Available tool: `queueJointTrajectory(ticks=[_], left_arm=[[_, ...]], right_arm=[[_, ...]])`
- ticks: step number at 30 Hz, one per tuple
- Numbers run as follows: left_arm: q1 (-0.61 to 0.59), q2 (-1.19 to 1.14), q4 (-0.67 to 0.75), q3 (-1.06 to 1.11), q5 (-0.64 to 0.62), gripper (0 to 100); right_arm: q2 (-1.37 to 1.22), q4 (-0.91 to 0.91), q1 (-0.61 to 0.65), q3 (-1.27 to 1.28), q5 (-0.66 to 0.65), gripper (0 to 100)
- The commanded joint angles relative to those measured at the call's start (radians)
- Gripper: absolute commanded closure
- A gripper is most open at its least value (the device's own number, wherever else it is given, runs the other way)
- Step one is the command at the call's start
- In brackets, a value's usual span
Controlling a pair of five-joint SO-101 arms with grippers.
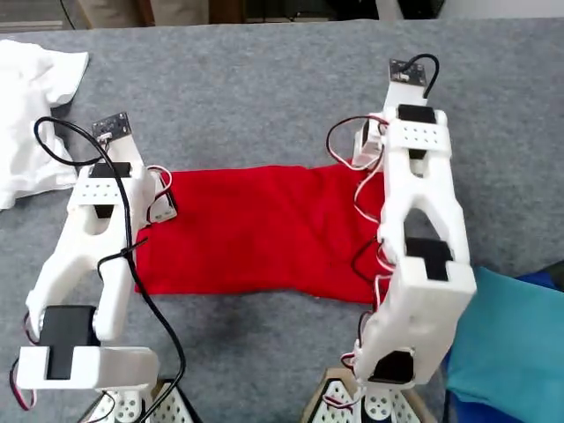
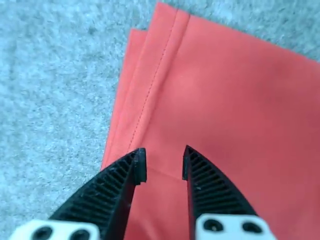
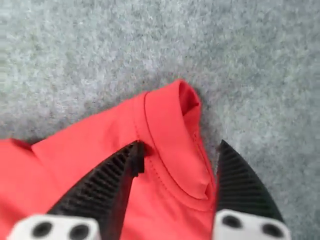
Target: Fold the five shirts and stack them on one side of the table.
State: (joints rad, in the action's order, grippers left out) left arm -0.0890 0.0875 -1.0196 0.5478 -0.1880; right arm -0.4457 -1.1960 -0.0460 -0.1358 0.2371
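Both ends want equal bites: left pincer (image 2: 164,165) narrowly open, right pincer (image 3: 180,155) wide astride the collar (image 3: 172,127) of the red shirt (image 1: 256,233).

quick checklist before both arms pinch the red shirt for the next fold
1. Left gripper open: ok.
2. Left gripper over the red shirt near its stitched hem: ok.
3. Right gripper open with the collar between its fingers: ok.
4. Fingers low enough to catch cloth: cannot tell from these views.
5. Red shirt lying flat on the table: ok in the high view, apart from the raised collar.
6. Other shirts clear of the fold: white shirt ok; teal shirt cannot tell, as the right arm hides the gap.
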Motion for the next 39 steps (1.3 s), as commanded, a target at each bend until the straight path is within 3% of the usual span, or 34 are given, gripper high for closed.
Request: queueJointTrajectory(ticks=[1,4,10,23,30,35,39], left_arm=[[0.008,0.004,-0.005,-0.055,-0.011,87],[0.008,0.005,-0.005,-0.055,-0.011,87],[0.006,0.005,-0.006,-0.055,-0.011,87],[0.005,-0.001,0.002,-0.055,-0.011,87],[-0.002,-0.002,0.049,-0.049,-0.011,87],[-0.002,-0.002,0.041,-0.054,-0.011,87],[-0.002,0.005,0.04,-0.055,-0.011,87]], right_arm=[[-0.044,-0.035,-0.018,-0.127,0.008,85.4],[-0.081,-0.06,-0.019,-0.193,0.008,95.2],[-0.113,-0.083,-0.021,-0.275,0.008,99.3],[-0.202,-0.08,-0.17,-0.417,-0.008,99.3],[-0.275,-0.083,-0.173,-0.509,-0.04,99.3],[-0.286,-0.161,-0.17,-0.544,-0.051,97.4],[-0.285,-0.285,-0.165,-0.616,-0.068,82.8]])
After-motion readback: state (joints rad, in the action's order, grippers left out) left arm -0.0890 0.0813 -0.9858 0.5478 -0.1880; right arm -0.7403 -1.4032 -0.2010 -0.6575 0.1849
